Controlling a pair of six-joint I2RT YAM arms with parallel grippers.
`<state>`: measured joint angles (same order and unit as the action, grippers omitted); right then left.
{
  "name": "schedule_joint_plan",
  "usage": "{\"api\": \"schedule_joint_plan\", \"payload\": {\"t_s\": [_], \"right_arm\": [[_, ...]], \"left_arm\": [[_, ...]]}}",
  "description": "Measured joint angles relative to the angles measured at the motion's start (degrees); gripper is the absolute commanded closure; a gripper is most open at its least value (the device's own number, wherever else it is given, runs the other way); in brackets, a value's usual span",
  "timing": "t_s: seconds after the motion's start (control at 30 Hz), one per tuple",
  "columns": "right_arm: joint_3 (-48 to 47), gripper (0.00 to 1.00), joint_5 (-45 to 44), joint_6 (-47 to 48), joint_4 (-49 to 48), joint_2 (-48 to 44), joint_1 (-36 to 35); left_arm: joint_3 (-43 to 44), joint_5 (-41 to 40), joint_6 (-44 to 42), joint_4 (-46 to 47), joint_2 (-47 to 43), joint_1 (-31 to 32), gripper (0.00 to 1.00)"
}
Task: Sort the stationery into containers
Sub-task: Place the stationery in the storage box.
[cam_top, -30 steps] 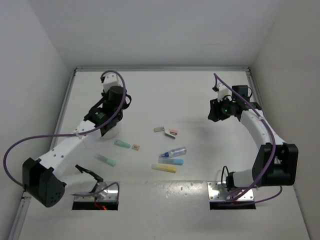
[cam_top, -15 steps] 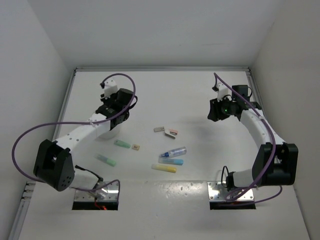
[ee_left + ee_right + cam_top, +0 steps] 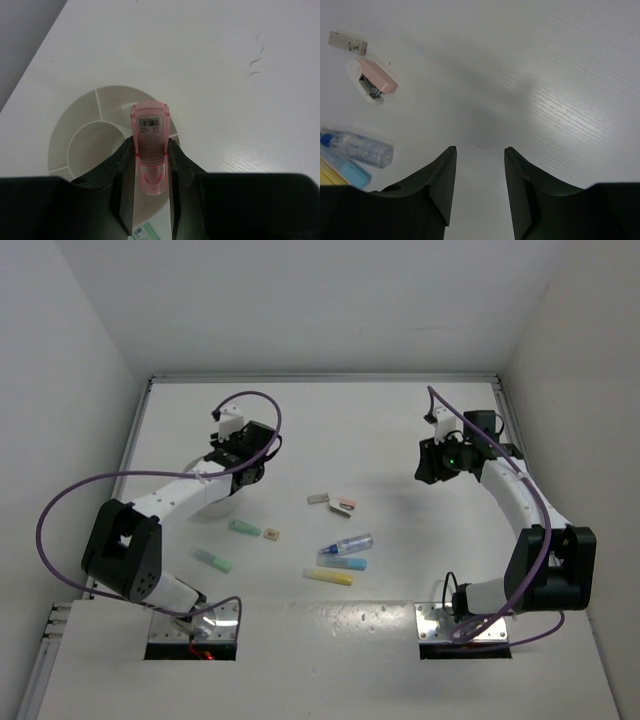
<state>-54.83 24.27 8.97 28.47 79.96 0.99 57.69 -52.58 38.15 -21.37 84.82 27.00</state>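
Clamping pink marker between its jaws above the white dish, left gripper partly closed, right gripper far from that dish, jaws parted, empty

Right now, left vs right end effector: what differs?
The left end effector is shut on a pink marker; the right end effector is open and empty. The left one hangs over the white dish; the right one hangs over the table. Both are black and face downward.

Pink marker: translucent, hung over dish, centre.
Dish: white, divided, sat lower left.
Yellow marker: lay flat, lower centre.
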Motion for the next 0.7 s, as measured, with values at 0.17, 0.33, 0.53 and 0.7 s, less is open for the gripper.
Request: {"api": "schedule_joint_plan", "payload": {"t_s": [0.17,0.33,0.53,0.7], "right_arm": [[0.0,0.56,0.0,0.0,0.2,0.0,0.0],[0.0,0.56,0.0,0.0,0.2,0.0,0.0],[0.0,0.56,0.0,0.0,0.2,0.0,0.0],[0.0,0.56,0.0,0.0,0.2,0.0,0.0]], "left_arm": [[0.0,0.1,0.0,-0.2,0.8,0.0,0.77],[0.0,0.1,0.0,-0.6,0.9,0.0,0.6],[0.0,0.3,0.1,-1.4,1.6,0.0,0.6],[0.0,0.3,0.2,-1.9,1.6,0.0,0.69]]}}
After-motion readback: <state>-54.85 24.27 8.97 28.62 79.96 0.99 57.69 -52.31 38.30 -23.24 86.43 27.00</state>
